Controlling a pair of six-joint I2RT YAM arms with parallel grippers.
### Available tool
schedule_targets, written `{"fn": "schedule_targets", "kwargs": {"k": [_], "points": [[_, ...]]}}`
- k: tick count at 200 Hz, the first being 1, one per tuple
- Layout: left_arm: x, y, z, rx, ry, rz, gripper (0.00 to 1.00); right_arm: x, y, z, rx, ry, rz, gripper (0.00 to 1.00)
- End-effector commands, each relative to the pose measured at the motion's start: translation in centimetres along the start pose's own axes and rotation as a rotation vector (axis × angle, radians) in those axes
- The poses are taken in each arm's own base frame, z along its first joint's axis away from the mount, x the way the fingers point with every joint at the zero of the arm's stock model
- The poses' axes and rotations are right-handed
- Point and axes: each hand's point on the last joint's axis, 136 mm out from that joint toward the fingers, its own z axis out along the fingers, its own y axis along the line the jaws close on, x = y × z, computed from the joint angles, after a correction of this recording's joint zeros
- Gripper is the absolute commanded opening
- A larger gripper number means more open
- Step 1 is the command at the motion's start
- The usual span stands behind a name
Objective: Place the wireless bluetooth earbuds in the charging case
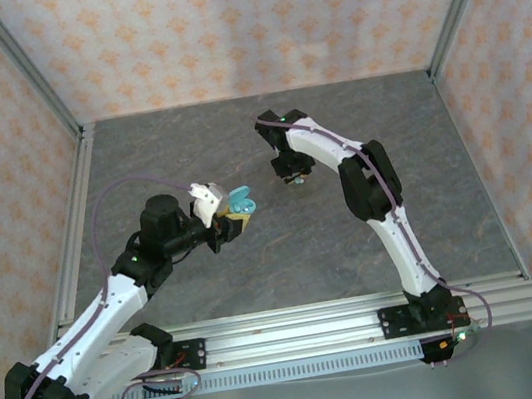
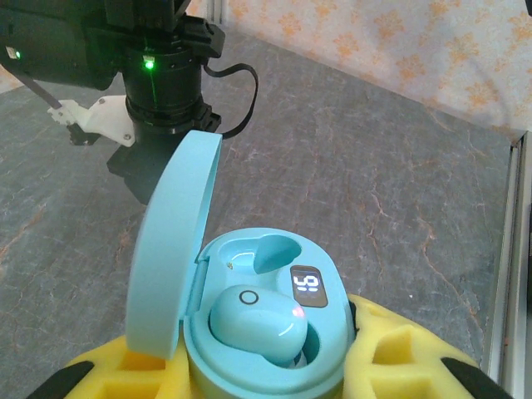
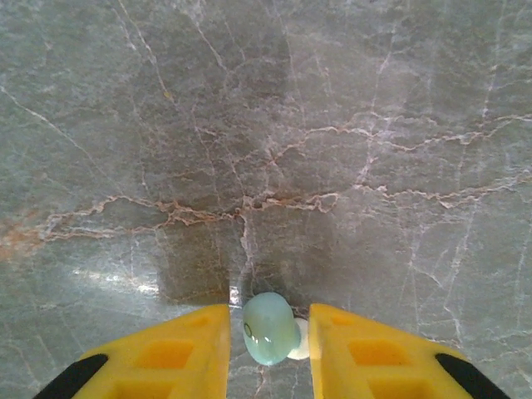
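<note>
Teal on teal here, so a quick rundown. Your left gripper (image 1: pixel 232 223) is clamped on the charging case (image 2: pixel 249 378), holding it off the table (image 1: pixel 288 277) a bit left of centre with the lid (image 2: pixel 170 241) flipped up. The seated earbud (image 2: pixel 258 320) already fills the near well, and the far well (image 2: pixel 273 249) is bare (the little display beside it is lit, but I can't read it for sure). Your right gripper (image 3: pixel 270 345) sits just right of the case and slightly farther back. Its yellow fingers (image 3: pixel 166 357) are closing on the second earbud (image 3: pixel 268 327), whose whitish tip looks to be against the right-hand finger. I'd call this the pick-up step for bud number two. Next you need to bring that bud over the bare well, and probably twist the wrist so its shape matches the pocket. Then lower it gently and let go. From the left wrist view, the lid looks to stand on the side your right arm comes from. I'd drop in from above rather than sweep sideways and knock it.
</note>
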Motion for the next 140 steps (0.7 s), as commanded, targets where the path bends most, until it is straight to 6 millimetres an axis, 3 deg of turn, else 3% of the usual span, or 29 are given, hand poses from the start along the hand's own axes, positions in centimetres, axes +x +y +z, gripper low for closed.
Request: {"fn": "schedule_targets", "kwargs": {"k": [1,62,104,140], "points": [[-0.4,-0.2,-0.4,-0.012,-0.007,0.022,0.00,0.3,-0.3,0.7,0.037,0.027,-0.025,0.29],[-0.6,-0.2,-0.5,-0.014,-0.005,0.026,0.00,0.8,-0.4,0.8,0.041,0.051,-0.031,0.21],[-1.2,-0.4,-0.9,-0.011,-0.021,0.030,0.00,0.7,-0.6,-2.6,-0.008,0.001,-0.001,0.18],[-1.6,-0.8,-1.1,0.003,-0.037,0.016,0.00,1.4,0.2,-6.4,-0.154,-0.042,0.073,0.17]]}}
